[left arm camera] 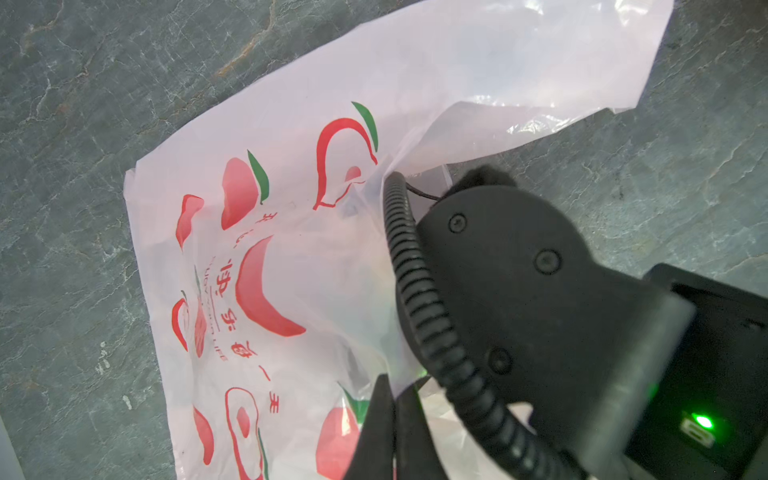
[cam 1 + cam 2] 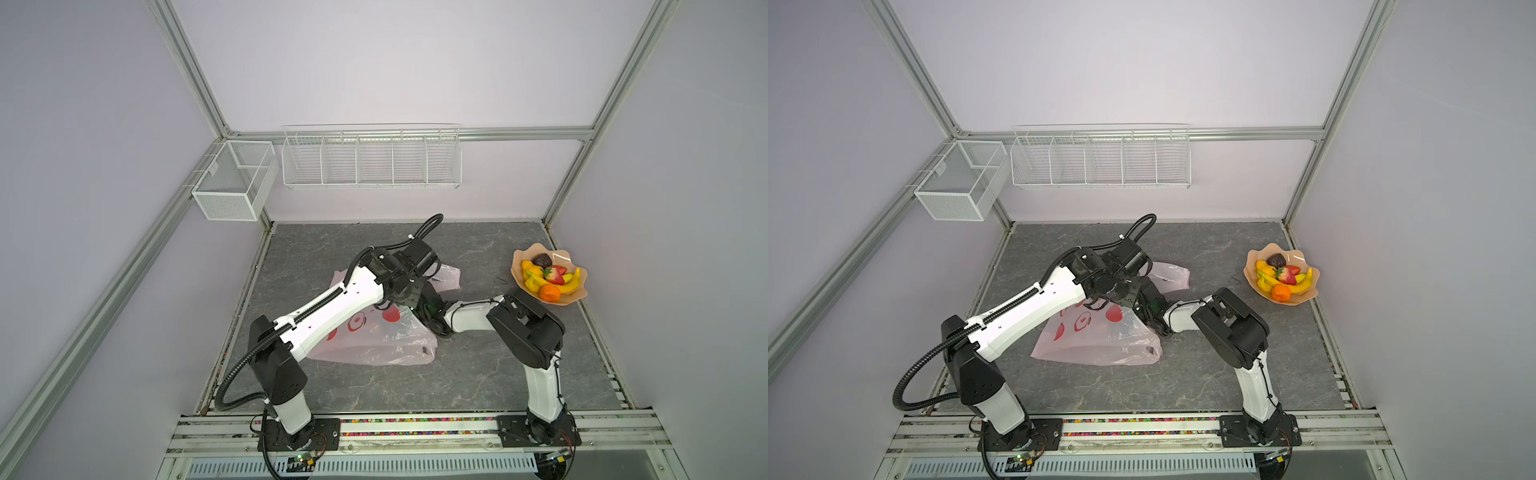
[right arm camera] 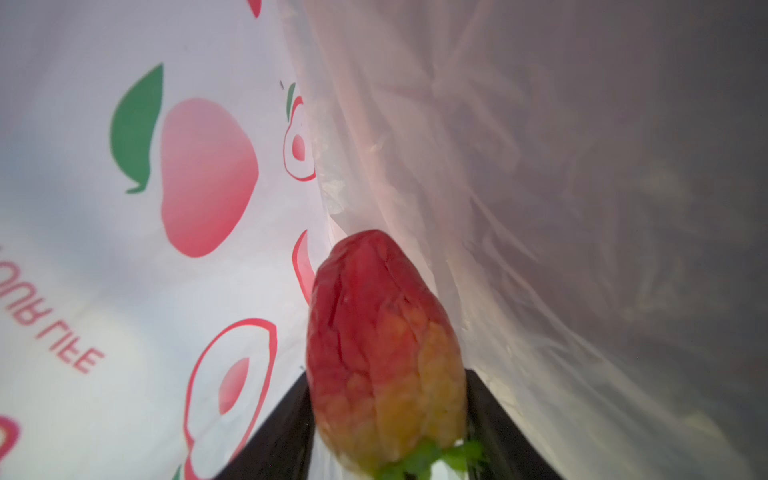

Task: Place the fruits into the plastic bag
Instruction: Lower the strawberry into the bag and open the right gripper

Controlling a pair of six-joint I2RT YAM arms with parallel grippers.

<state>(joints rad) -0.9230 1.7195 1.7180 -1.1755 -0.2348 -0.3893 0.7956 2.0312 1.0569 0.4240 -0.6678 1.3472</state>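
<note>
The plastic bag (image 2: 374,345) (image 2: 1100,345) lies mid-table, pale pink with red peach prints. My left gripper (image 1: 395,386) is shut on the bag's (image 1: 332,124) upper film at its mouth. My right gripper (image 3: 388,374) is inside the bag (image 3: 540,166), with a red-orange fruit (image 3: 374,311) that has green leaves between its fingers, touching both. In both top views that gripper is hidden by the bag and the left arm. On the plate (image 2: 579,291) at the right lie a banana (image 2: 570,284), an orange (image 2: 550,293), a strawberry (image 2: 555,274), a dark round fruit (image 2: 542,260) and other yellow pieces.
A long white wire rack (image 2: 372,160) hangs on the back wall and a small mesh basket (image 2: 232,183) on the left wall. Aluminium posts frame the grey marbled table (image 2: 457,374). The two arms cross closely above the bag's mouth.
</note>
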